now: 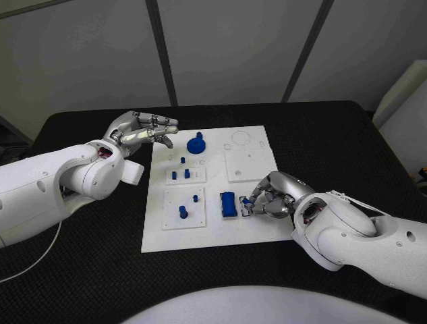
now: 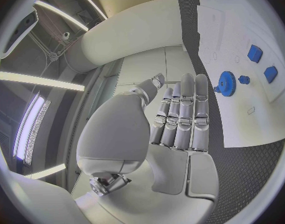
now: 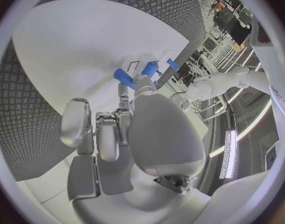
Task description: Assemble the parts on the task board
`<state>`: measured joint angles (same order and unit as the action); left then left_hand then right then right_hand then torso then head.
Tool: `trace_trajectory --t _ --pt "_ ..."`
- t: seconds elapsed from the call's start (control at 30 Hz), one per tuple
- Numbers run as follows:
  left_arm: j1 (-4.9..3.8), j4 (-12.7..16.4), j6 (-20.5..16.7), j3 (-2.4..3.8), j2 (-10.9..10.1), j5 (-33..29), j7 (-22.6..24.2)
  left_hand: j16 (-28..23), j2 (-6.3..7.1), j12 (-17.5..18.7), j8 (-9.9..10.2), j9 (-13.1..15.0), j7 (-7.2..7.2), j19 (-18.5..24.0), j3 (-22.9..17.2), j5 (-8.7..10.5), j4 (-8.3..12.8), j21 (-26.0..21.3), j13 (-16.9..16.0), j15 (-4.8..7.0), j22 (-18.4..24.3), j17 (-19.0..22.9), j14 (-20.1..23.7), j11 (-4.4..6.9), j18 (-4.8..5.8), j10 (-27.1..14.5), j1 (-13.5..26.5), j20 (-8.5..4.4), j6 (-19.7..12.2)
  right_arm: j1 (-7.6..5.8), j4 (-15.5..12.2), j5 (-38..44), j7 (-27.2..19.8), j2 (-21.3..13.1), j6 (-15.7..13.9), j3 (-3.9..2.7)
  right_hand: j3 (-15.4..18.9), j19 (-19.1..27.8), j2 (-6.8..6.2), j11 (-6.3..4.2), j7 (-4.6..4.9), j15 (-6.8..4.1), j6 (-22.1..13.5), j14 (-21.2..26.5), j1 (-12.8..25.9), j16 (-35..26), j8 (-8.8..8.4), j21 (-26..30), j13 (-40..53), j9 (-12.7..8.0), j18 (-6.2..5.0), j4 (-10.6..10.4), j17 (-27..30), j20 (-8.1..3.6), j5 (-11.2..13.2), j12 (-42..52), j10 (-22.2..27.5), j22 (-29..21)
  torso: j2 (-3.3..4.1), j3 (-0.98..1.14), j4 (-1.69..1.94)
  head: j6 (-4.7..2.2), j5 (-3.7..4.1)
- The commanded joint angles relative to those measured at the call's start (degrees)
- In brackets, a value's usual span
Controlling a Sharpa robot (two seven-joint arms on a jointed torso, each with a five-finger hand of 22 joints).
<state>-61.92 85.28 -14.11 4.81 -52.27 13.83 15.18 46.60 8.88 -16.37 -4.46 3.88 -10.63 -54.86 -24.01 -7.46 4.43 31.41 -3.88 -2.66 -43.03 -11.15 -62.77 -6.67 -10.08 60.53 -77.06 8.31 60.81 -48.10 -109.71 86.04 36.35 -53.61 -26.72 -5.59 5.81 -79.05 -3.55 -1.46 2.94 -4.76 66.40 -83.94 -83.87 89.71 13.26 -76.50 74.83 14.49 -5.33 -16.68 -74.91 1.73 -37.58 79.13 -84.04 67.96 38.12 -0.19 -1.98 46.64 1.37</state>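
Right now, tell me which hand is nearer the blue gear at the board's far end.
Left. The left hand hovers just beside the blue gear, off the task board's far left corner. The right hand sits at the near right, by other blue pieces.

The right hand [image 1: 274, 197] covers part of the small blue part [image 1: 246, 202] under its fingers.

You see two arms in smooth, glossy white shells, rounded and bulging just behind each wrist. The left hand [image 1: 142, 130] and the right hand [image 1: 276, 196] are brushed silver, built of jointed metal segments with pale rounded fingertip pads [image 2: 187, 84]. Dark seams divide the finger segments. A thin white cable [image 1: 28, 266] trails behind the left arm. Small red details show where each wrist meets its hand.
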Motion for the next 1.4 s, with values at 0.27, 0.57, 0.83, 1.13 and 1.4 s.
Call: trace_trajectory --t 0.27,0.57,0.83,1.13,1.4 --pt "-0.07 -0.02 0.80 0.04 0.15 -0.15 0.27 -0.34 -0.62 -0.31 0.02 -0.08 0.45 0.15 -0.16 0.21 0.16 -0.19 0.06 0.18 0.06 0.09 -0.01 0.00 -0.29 -0.16 0.01 0.07 0.02 -0.11 2.03 -0.48 0.61 1.71 5.15 -0.02 -0.63 0.07 0.02 -0.26 -0.41 -0.32 0.91 -6.06 3.26 0.29 0.28 0.03 6.75 0.32 0.71 -0.03 -15.09 -0.35 1.73 -0.45 -1.42 -0.14 0.06 0.01 -0.04 0.01 -0.21" --pt "-0.07 -0.12 0.95 0.04 0.20 -0.15 0.14 -0.34 -0.62 -0.31 0.02 -0.08 0.45 0.15 -0.16 0.21 0.16 -0.19 0.06 0.18 0.06 0.09 -0.01 0.00 -0.29 -0.16 0.01 0.07 0.02 -0.12 2.36 0.10 0.98 2.15 5.73 -0.03 0.32 0.01 0.04 -0.73 -1.08 -0.66 2.32 -6.06 9.08 0.29 1.64 0.03 7.08 1.51 0.71 -0.02 -15.09 -0.59 1.34 -0.11 -1.73 0.00 0.01 0.07 -0.05 0.11 -0.21" --pt "-0.07 -0.22 1.12 0.04 0.28 -0.15 0.00 -0.33 -0.64 -0.37 0.00 -0.07 0.44 0.15 -0.18 0.22 0.16 -0.21 0.08 0.16 0.04 0.10 0.02 -0.02 -0.28 -0.24 0.04 0.06 0.05 -0.12 2.29 0.26 0.76 2.45 5.59 -0.03 1.32 -0.08 0.51 -0.95 -1.35 -0.85 2.55 -6.06 11.48 0.29 2.42 -0.02 7.37 2.20 0.73 -0.05 -15.09 -0.78 2.74 0.22 -1.93 0.15 -0.01 0.08 -0.05 0.07 -0.17" --pt "-0.06 -0.27 1.19 0.04 0.31 -0.15 -0.10 -0.33 -0.64 -0.37 0.00 -0.07 0.44 0.15 -0.18 0.22 0.16 -0.21 0.08 0.16 0.04 0.10 0.02 -0.02 -0.28 -0.24 0.04 0.06 0.05 -0.12 2.37 0.45 0.73 2.56 5.38 -0.03 2.08 -0.10 0.98 -1.03 -1.44 -0.94 2.46 -6.06 13.26 0.29 2.93 -0.01 7.53 2.70 0.74 -0.09 -15.09 -0.88 3.81 0.37 -2.02 0.19 0.02 0.04 -0.06 0.06 -0.12" --pt "-0.04 -0.55 1.21 0.04 0.43 -0.15 -0.12 -0.33 -0.64 -0.37 0.00 -0.07 0.44 0.15 -0.18 0.22 0.16 -0.21 0.08 0.16 0.04 0.10 0.02 -0.02 -0.28 -0.24 0.04 0.06 0.05 -0.12 2.21 0.60 0.23 2.71 4.81 -0.03 4.27 -0.16 1.84 -1.02 -1.47 -0.94 2.26 -6.06 17.89 0.29 3.86 -0.03 7.88 3.62 0.77 -0.16 -15.09 -0.89 9.84 0.71 -2.21 0.34 -0.01 0.05 -0.05 0.12 -0.11"
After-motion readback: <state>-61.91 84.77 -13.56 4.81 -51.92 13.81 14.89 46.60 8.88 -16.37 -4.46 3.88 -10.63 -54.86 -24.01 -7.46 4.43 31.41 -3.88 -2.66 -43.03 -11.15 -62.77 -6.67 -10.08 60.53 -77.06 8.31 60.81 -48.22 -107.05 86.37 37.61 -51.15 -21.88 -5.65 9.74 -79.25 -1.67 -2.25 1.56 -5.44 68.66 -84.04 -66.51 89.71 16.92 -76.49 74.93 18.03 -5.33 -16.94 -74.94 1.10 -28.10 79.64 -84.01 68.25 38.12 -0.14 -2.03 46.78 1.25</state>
